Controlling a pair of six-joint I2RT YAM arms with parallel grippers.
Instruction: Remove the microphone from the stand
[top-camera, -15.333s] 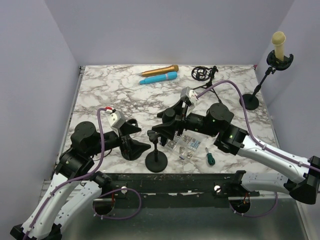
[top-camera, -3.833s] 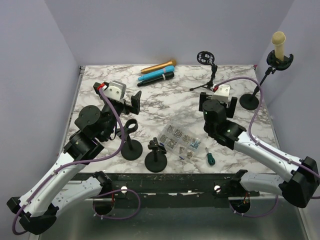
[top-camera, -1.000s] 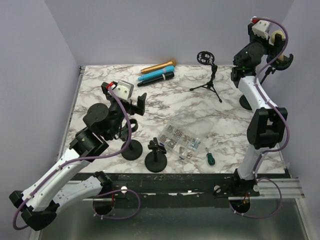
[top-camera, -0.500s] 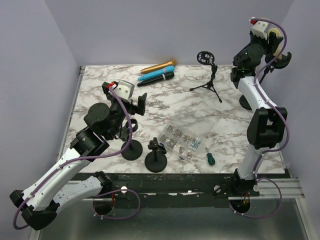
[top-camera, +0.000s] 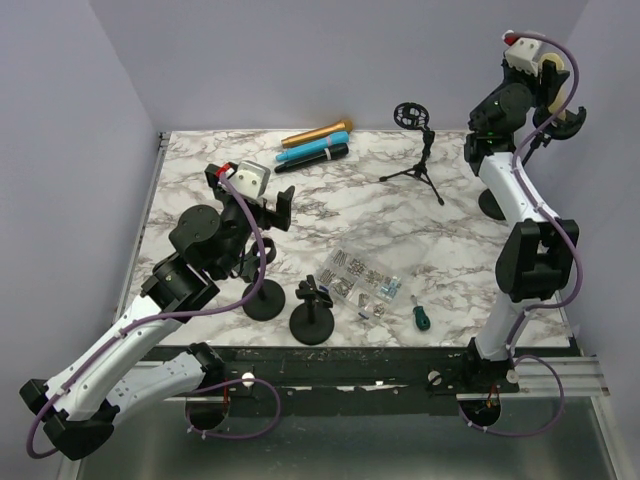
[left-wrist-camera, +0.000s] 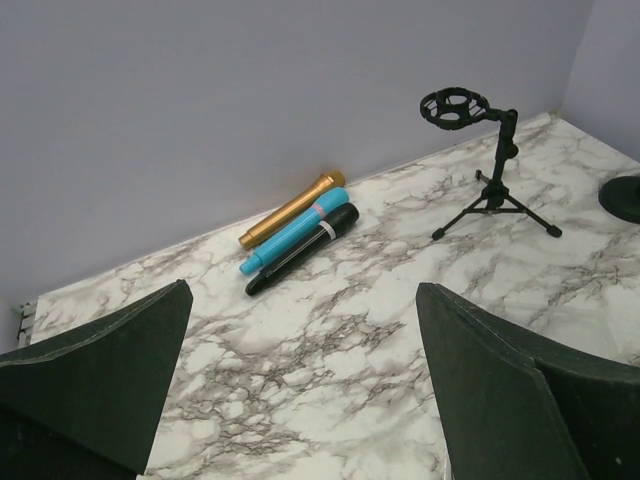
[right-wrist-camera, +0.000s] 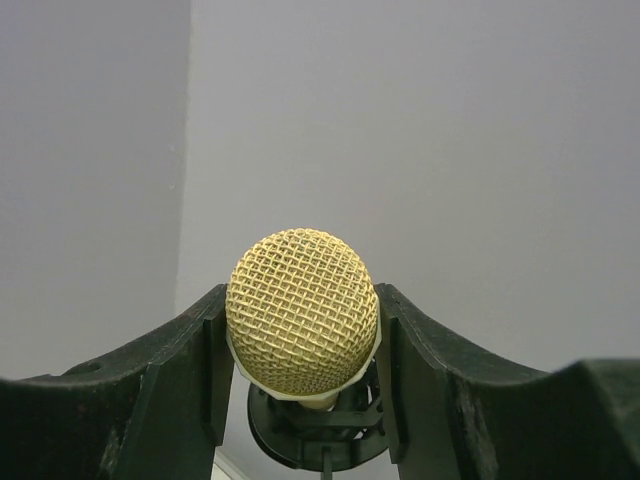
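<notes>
Both right claw (right-wrist-camera: 300, 345) fingers (right-wrist-camera: 190, 370) pinch the microphone (right-wrist-camera: 302, 300) head; left claw (left-wrist-camera: 300, 300) gapes wide, empty.

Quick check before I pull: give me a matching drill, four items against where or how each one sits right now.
1. cream microphone
2. gold microphone
3. tripod stand
4. screwdriver

A. lying flat beside the blue microphone
B. upright, cradle empty
C. between the fingers of the right gripper
D. beside the bag of screws

Pairs: 1-C, 2-A, 3-B, 4-D
</notes>
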